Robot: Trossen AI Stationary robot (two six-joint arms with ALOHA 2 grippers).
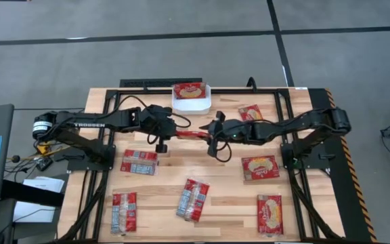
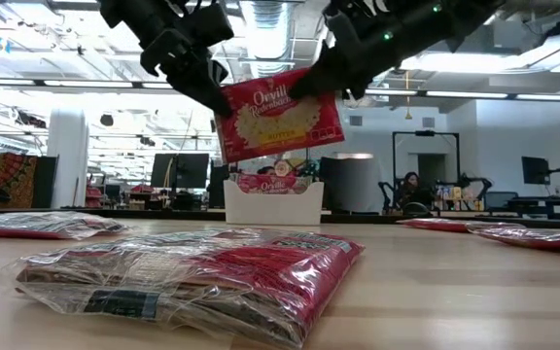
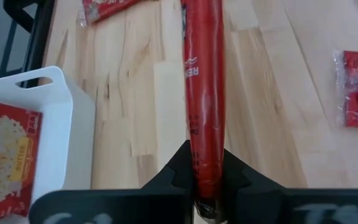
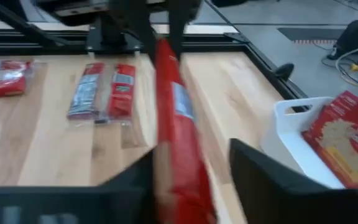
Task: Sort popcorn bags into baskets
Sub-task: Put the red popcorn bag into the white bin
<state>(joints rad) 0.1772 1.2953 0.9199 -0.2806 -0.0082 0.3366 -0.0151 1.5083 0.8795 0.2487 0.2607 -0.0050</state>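
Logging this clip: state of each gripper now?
Left gripper: shut on a raised popcorn bag.
Right gripper: open around the bag's other end.

Both arms stretched inward, left gripper [image 1: 179,126] fingers pinched tight, right gripper [image 1: 210,129] fingers parted.

A popcorn bag [image 2: 278,115] hangs above the bench [image 2: 436,282], tilted, its printed face toward the camera. The left end effector [image 2: 205,92] clamps the bag's left edge; the right end effector [image 2: 321,80] meets its upper right corner. Behind and below stands a white basket [image 2: 272,202] with a packet [image 2: 276,178] showing above its rim. A wrapped packet [image 2: 197,277] lies in the foreground; others [image 2: 37,225] lie at far left and far right [image 2: 538,235].
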